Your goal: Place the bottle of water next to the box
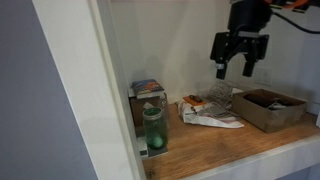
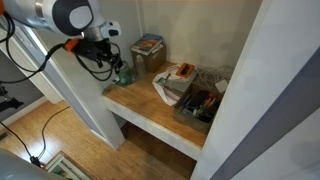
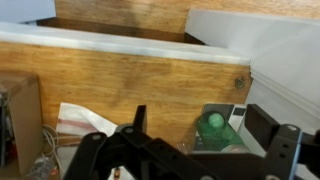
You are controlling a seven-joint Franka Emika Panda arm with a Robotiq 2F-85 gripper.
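Note:
My gripper (image 1: pixel 236 68) hangs open and empty high above the wooden shelf; it also shows in an exterior view (image 2: pixel 113 64). In the wrist view its two black fingers (image 3: pixel 200 125) frame the green jar (image 3: pixel 214 128) far below. A faint clear shape behind the green jar, possibly the bottle of water (image 1: pixel 222 96), is hard to make out. The low brown cardboard box (image 1: pixel 268 109) sits at one end of the shelf in both exterior views (image 2: pixel 197 106), and at the wrist view's edge (image 3: pixel 16 112).
A green jar (image 1: pixel 153 128) stands at the shelf's front corner beside a white post. A small printed carton (image 1: pixel 147 94) stands behind it. A crumpled white packet (image 1: pixel 208 113) lies mid-shelf. Walls close the shelf at the back and sides.

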